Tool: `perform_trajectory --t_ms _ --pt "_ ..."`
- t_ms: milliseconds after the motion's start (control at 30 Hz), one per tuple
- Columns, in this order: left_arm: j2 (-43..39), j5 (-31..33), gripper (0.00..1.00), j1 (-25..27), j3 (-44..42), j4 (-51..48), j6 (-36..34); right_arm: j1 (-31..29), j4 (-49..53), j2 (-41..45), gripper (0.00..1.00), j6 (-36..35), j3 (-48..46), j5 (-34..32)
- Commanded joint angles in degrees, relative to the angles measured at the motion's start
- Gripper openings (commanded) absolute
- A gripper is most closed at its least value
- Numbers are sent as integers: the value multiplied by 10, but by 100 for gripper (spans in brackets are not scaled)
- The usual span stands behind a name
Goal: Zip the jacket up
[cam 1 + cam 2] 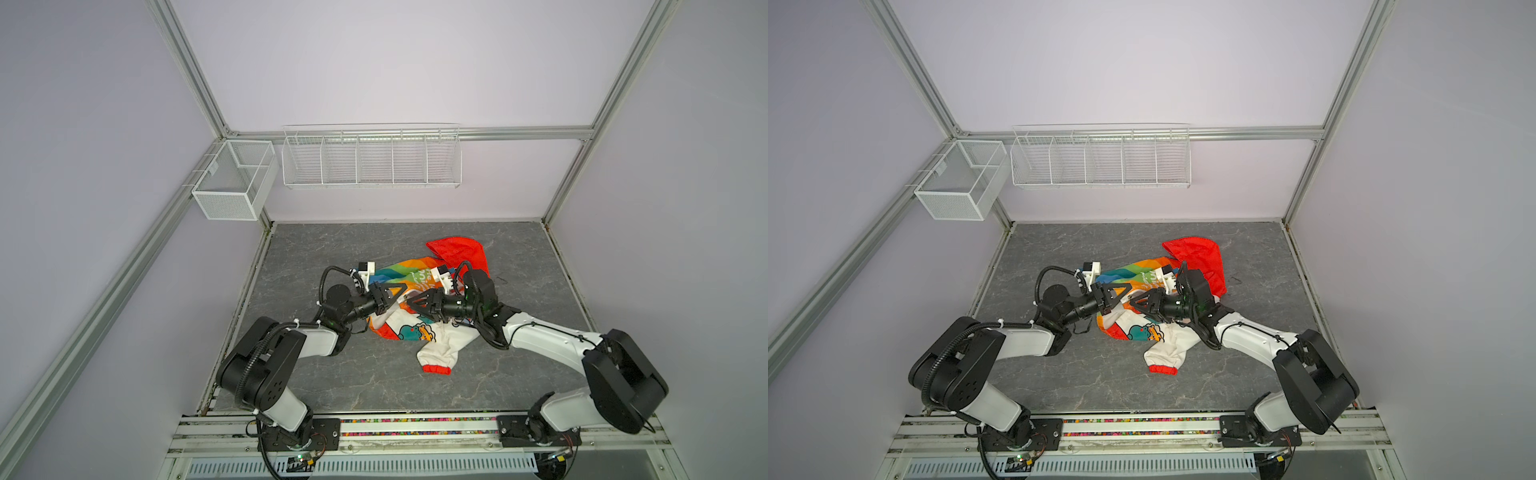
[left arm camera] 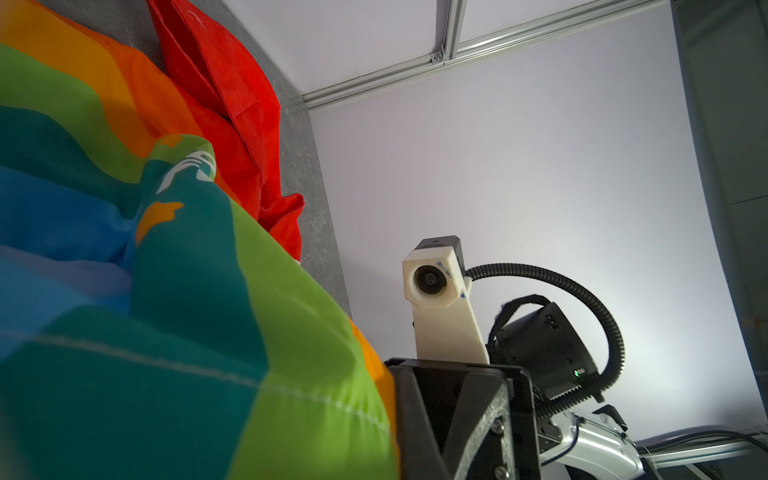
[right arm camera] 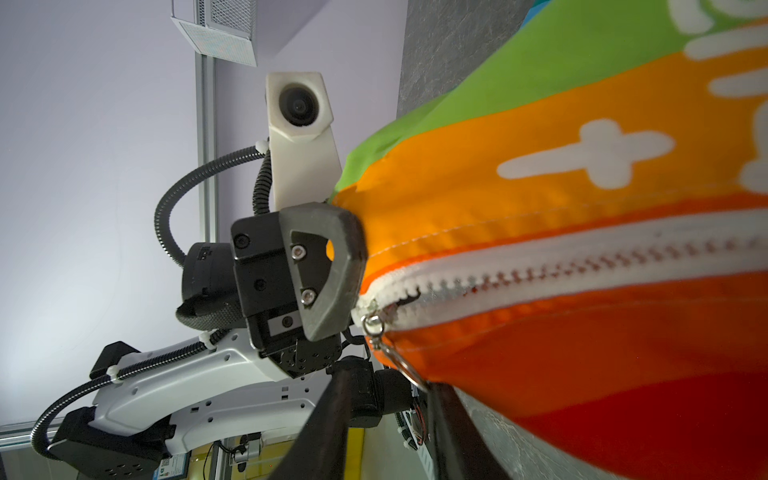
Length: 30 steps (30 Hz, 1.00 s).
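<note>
Jacket point(image 1: 409, 330), rainbow-striped, red hood: rumpled at the middle of the table point(image 1: 519, 270). Left gripper point(image 1: 401, 297): clamped on the hem at the zipper point(image 3: 540, 270) end. Right gripper point(image 1: 409, 303): jaws narrowly apart beside the ring pull point(image 3: 374, 322).

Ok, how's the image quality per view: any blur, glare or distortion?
In both top views: even light, sharp, no glare. Left wrist view: the near rainbow-striped thin jacket is blurred and the edge of the pale wall bows. Right wrist view: the white zipper is crisp, with a bright glow on the wall.
</note>
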<state>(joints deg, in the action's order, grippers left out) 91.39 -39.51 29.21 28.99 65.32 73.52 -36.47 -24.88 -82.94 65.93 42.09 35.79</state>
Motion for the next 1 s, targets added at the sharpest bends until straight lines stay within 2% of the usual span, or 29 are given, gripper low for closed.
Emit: perform_trajectory --t_ms 0,967 --pt "4 -10 0 1 -7 23 5 -1 -4 13 33 -8 15 -4" --pt "8 -10 0 1 -10 32 7 -1 8 10 24 -12 22 -4"
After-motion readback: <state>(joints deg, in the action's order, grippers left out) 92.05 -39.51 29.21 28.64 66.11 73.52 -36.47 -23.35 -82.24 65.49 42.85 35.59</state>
